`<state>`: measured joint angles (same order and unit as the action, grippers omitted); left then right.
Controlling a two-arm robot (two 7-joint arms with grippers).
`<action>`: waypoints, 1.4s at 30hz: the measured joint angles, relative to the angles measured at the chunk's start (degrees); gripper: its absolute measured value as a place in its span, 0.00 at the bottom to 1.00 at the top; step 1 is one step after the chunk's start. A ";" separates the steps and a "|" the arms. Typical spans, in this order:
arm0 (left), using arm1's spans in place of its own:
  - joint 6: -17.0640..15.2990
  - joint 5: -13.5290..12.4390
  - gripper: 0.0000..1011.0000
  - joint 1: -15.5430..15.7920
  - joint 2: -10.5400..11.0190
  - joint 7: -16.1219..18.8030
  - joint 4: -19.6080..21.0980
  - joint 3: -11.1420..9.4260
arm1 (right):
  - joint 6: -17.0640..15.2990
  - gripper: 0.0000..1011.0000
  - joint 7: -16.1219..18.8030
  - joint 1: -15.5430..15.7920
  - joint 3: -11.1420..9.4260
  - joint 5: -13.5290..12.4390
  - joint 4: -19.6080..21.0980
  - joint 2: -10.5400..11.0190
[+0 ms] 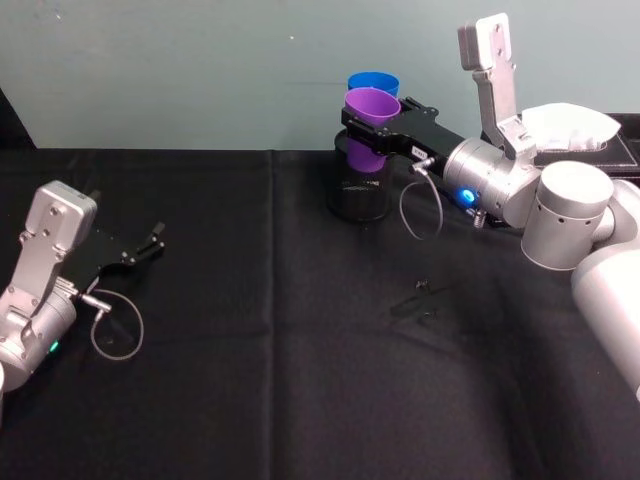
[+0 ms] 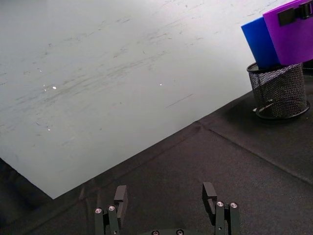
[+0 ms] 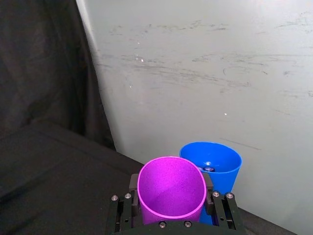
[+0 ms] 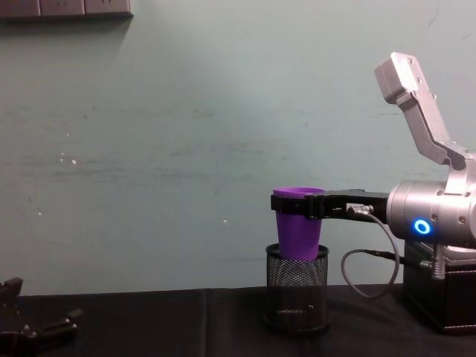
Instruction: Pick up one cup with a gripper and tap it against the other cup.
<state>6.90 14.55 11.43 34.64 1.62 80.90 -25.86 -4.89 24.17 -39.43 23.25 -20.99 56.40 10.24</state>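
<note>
My right gripper [image 1: 376,120] is shut on the purple cup [image 1: 371,107], holding it upright by the upper wall. The cup's base hangs at the rim of a black mesh pen holder [image 4: 297,291]. The blue cup [image 1: 373,81] stands just behind the purple cup [image 3: 171,188], nearer the wall, rim at about the same height. In the right wrist view the blue cup [image 3: 218,168] sits against the purple one; I cannot tell whether they touch. The purple cup [image 4: 299,232] hides the blue one in the chest view. My left gripper [image 1: 150,242] rests open at the table's left.
A black cloth [image 1: 260,380] covers the table, with a pale green wall [image 4: 186,149] close behind. A black box [image 4: 439,301] with a white object [image 1: 570,124] on it stands at the back right. A small black item [image 1: 420,300] lies mid-table.
</note>
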 joint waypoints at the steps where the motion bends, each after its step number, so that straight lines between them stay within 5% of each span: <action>1: 0.00 0.00 0.99 0.00 0.00 0.00 0.00 0.00 | 0.00 0.72 0.00 0.00 0.00 0.00 0.00 0.00; 42: 0.00 0.00 0.99 0.00 0.00 0.00 0.00 0.00 | 0.00 0.72 -0.01 0.00 0.00 -0.05 -0.05 0.00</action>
<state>6.91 14.55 11.43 34.65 1.62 80.90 -25.86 -4.88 24.17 -39.43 23.25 -21.04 56.35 10.24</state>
